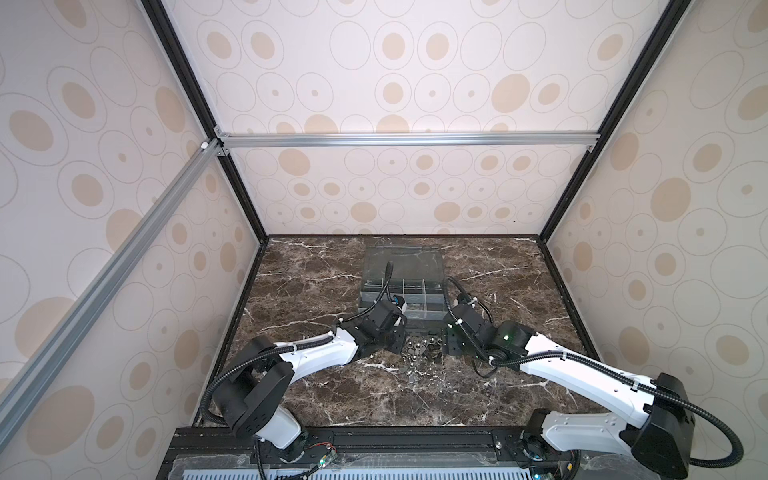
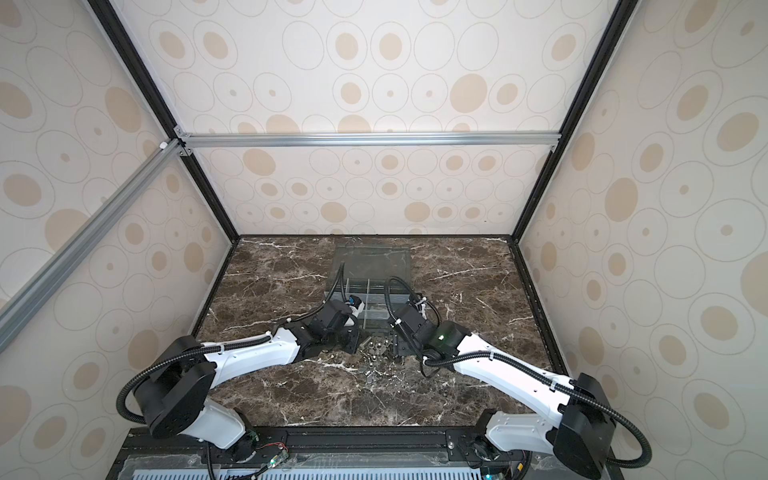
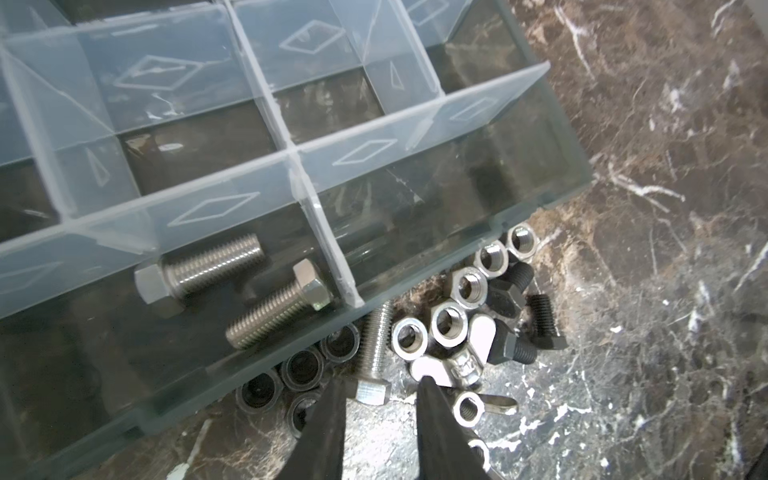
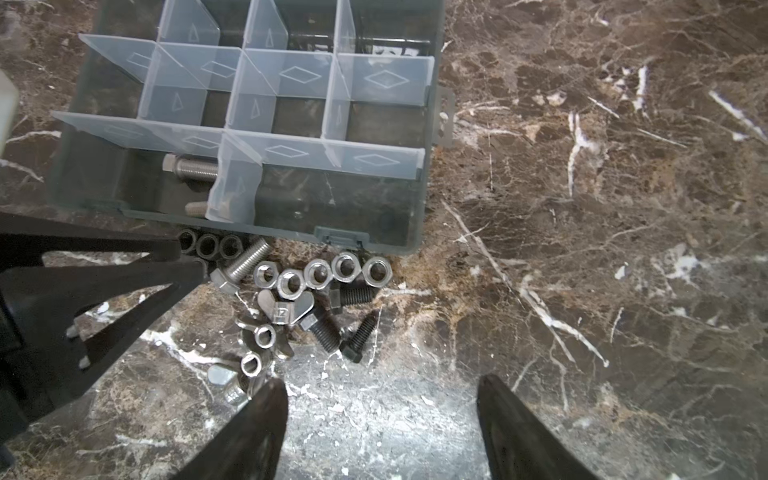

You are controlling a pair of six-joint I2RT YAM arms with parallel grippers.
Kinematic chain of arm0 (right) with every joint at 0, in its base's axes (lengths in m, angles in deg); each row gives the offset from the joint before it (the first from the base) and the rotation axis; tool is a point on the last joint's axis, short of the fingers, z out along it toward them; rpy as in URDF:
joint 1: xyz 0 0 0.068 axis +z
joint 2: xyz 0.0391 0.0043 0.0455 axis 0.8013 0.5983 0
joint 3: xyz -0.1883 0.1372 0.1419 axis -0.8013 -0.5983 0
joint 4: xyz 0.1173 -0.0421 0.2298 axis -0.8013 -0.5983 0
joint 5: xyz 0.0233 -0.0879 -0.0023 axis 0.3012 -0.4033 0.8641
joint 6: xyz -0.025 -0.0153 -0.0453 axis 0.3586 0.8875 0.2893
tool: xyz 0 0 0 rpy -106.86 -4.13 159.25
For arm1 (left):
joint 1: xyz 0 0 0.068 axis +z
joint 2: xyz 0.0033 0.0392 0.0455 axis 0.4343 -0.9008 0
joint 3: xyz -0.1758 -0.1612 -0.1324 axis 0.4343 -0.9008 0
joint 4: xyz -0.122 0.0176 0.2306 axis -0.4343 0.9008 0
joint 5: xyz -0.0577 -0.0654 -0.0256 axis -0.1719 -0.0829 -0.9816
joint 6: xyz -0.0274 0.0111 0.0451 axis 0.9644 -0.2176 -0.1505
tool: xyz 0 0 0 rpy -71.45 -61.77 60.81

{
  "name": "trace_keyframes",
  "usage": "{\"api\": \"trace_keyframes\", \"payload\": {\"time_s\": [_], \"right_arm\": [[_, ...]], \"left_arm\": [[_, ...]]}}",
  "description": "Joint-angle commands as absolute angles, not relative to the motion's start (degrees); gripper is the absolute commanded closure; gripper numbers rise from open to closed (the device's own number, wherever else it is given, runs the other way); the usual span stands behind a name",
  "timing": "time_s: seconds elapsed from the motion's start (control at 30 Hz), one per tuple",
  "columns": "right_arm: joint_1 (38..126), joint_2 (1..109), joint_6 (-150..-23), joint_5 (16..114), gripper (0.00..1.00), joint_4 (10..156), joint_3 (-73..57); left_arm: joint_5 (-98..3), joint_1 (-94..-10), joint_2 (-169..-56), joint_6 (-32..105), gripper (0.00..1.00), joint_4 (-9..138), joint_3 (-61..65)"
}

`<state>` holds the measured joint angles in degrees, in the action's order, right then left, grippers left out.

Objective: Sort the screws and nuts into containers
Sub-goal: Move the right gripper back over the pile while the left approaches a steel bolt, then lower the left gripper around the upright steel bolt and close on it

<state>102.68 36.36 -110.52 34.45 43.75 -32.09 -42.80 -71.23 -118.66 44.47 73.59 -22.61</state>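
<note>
clear: table [image 1: 415,401] on robot's side of nuts [image 1: 419,345] | obstacle: organizer box [image 1: 428,320] just beyond

No legible text, brand or number anywhere. Only moulded outlines on the clear dividers [image 4: 299,75] of the organizer box [image 4: 390,243]: diamonds on the long walls, small triangles on the short cross walls. Stamped mark on one wing nut [image 4: 282,309], also visible in the left wrist view [image 3: 465,365], too blurred to read.

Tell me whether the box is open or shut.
Open. The lid is folded back behind the box, and the cells are uncovered, with two screws lying in one.
</note>
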Motion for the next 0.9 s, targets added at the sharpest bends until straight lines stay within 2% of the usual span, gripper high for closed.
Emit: {"api": "trace_keyframes", "payload": {"time_s": [0.0, 0.87], "right_arm": [[102.5, 34.9, -112.4, 32.9, 0.25, 42.0, -33.0], [102.5, 33.1, -114.8, 33.8, 0.25, 41.6, -35.6]], "left_arm": [[-41.7, -72.3, -120.3, 41.9, 0.7, 76.9, -19.6], [-38.5, -73.5, -126.9, 40.2, 0.76, 80.4, -16.9]]}}
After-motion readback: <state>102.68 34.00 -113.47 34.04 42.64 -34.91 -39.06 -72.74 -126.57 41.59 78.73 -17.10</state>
